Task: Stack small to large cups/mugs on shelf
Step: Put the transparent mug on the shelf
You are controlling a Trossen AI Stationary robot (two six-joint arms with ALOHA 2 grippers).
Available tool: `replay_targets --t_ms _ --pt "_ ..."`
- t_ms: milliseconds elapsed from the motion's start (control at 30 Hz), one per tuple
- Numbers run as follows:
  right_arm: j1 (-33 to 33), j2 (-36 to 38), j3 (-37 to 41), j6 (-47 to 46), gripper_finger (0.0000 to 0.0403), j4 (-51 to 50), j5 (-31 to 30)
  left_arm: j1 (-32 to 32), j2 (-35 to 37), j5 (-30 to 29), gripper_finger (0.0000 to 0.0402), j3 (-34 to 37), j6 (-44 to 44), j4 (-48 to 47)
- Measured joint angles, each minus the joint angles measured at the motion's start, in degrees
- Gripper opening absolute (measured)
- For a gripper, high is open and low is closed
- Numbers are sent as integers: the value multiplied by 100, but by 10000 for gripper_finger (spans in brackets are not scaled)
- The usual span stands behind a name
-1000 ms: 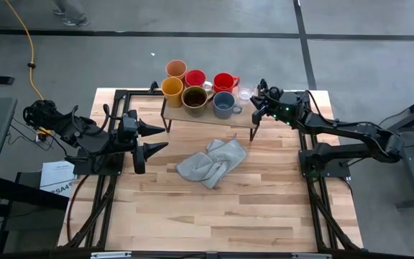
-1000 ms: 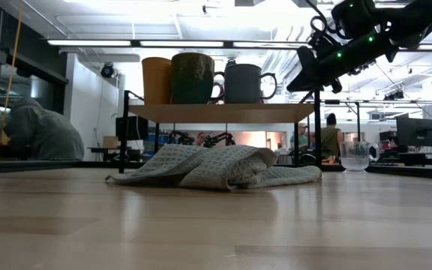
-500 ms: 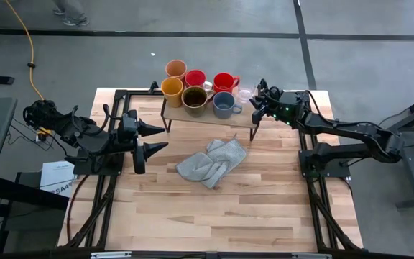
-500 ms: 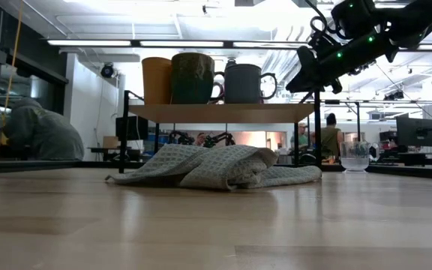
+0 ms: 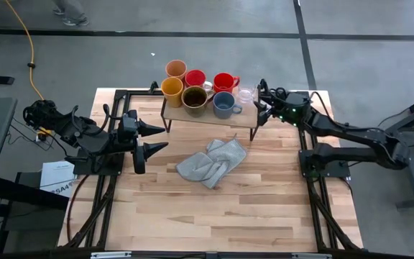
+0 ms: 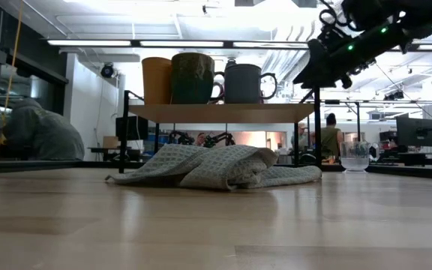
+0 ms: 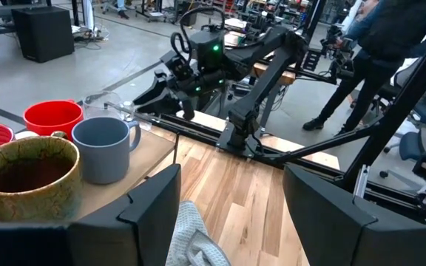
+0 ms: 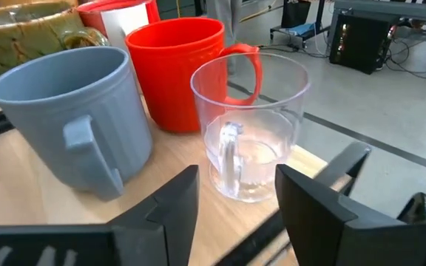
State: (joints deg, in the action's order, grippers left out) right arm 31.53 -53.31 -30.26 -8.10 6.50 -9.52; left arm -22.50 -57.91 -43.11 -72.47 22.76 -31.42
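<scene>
Several cups stand on the shelf [image 5: 208, 117] at the table's far side: a peach tumbler [image 5: 176, 69], two red mugs [image 5: 195, 78] [image 5: 224, 82], a yellow mug [image 5: 172, 88], a brown mug [image 5: 194, 96] and a grey-blue mug [image 5: 224, 104]. A clear glass cup [image 8: 248, 125] stands upright on its base at the shelf's right end. My right gripper [image 8: 237, 193] is open just to the right of it, with a finger on either side of its base and not touching it. My left gripper [image 5: 162, 137] hangs open over the table's left part.
A crumpled grey cloth [image 5: 213, 162] lies on the tabletop in front of the shelf. Black rails run along both table sides. The near half of the table [image 5: 214, 216] is bare wood. People stand in the room beyond.
My right gripper has opened, let go of the clear glass cup, and drawn back a little toward the table's right edge and upward. The cup stays upright at the shelf's right end.
</scene>
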Motion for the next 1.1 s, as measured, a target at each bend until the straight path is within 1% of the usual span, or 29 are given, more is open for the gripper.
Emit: replay_targets --t_ms 233,300,467,600,667,733,800,867,933,1000,1033,1100 --pt "-7 1105 0 -125 177 -940 14 0 0 0 225 0 0 0" --pt "-7 1505 0 -266 177 -1110 153 0 0 2 225 0 0 1" --pt "-94 2366 0 -599 177 -1021 945 0 0 6 225 0 -78 1" --pt "-337 2652 0 -956 177 -370 1754 60 18 116 225 0 -423 11" --pt "-518 2635 0 -1159 177 101 2015 297 53 370 225 -4 -560 18" --pt "-747 2545 0 -1247 177 510 2075 623 118 760 225 -5 -672 8" --pt "-985 2438 1 -1248 177 810 2075 1001 129 1239 225 -7 -836 86" --pt "-1189 2336 0 -1249 177 997 2056 1384 119 1855 225 -2 -1030 227" --pt "-1380 2257 0 -1264 177 1053 2052 1716 123 2494 225 120 -1132 684" --pt "-1555 2189 0 -1259 177 1058 2011 1944 205 3017 225 420 -1188 1282" --pt "-1641 2159 0 -1259 177 1056 1990 2019 257 3193 225 621 -1184 1566" --pt "-1796 2130 0 -1251 177 1080 1937 2110 414 3308 225 1069 -1063 2139"
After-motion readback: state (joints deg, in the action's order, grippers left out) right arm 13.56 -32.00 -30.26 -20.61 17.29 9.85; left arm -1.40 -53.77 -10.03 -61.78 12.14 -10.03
